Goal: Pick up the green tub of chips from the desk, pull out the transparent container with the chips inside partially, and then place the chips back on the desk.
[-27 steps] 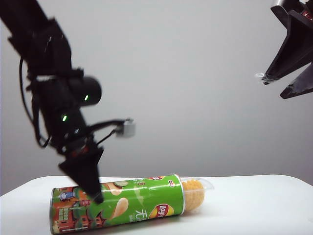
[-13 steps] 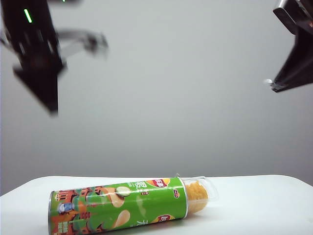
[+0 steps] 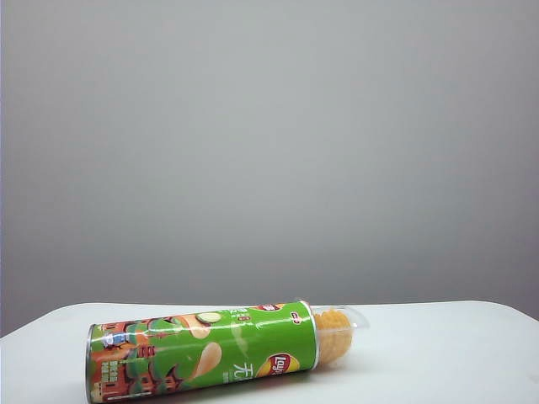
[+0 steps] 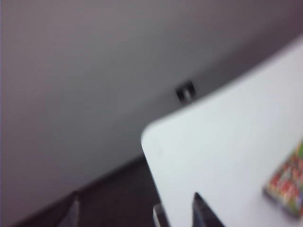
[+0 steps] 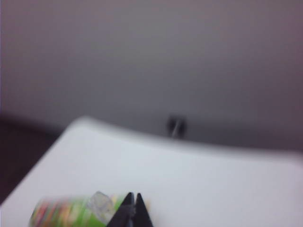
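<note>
1. On the left of my exterior view, the space over the bench (image 3: 438,345) is bare wall; a second ago the left arm stood there with its fingertips down against the green tub of chips (image 3: 202,349), half a second ago it was up near the top corner, and now it is out of that view altogether.
2. My left wrist view, blurred, shows the left hand (image 4: 135,213) above the rounded corner of the bench, well apart from the tub, whose printed end just shows at the edge. Its two fingertips (image 4: 201,210) stand with a clear gap between them and nothing in that gap.
3. Moving right, the tub lies on its side on the bench, artwork end to the left and silver rim to the right. It sits much where it lay a second ago, after rolling slightly in between.
4. From its right mouth the transparent container (image 3: 341,324) sticks out partway, with the chips (image 3: 331,335) visible inside it.
5. At the upper right, the right arm seen in both earlier frames has also gone from the exterior view.
6. My right wrist view shows the right hand (image 5: 132,208) with its dark tips pressed together, gripping nothing, hanging above the container end of the tub.
</note>
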`<state>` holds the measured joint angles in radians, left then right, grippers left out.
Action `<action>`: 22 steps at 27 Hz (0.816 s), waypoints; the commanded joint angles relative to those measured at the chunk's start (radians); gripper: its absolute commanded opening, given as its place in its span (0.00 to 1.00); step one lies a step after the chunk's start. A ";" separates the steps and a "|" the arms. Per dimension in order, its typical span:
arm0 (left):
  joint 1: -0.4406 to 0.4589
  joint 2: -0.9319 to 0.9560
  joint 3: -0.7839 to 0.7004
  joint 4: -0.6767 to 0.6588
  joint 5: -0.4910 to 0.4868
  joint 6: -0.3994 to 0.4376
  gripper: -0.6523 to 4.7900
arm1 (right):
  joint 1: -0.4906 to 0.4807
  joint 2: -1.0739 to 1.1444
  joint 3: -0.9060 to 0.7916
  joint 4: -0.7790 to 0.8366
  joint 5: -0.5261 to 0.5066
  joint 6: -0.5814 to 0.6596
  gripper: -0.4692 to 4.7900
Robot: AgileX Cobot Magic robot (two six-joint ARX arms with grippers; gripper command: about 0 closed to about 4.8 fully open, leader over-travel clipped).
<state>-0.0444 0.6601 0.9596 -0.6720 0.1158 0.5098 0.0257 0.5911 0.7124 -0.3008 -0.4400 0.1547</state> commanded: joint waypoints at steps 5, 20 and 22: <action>0.068 -0.220 -0.261 0.200 0.098 -0.205 0.65 | -0.040 -0.090 -0.006 0.069 0.091 0.045 0.08; 0.066 -0.575 -0.564 0.445 -0.096 -0.581 0.61 | -0.033 -0.542 -0.484 0.286 0.385 0.142 0.08; 0.066 -0.574 -0.673 0.620 -0.077 -0.597 0.61 | -0.032 -0.577 -0.556 0.283 0.397 0.141 0.08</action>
<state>0.0227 0.0853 0.3363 -0.1783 0.0257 -0.0734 -0.0074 0.0319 0.1844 -0.0345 -0.0597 0.2916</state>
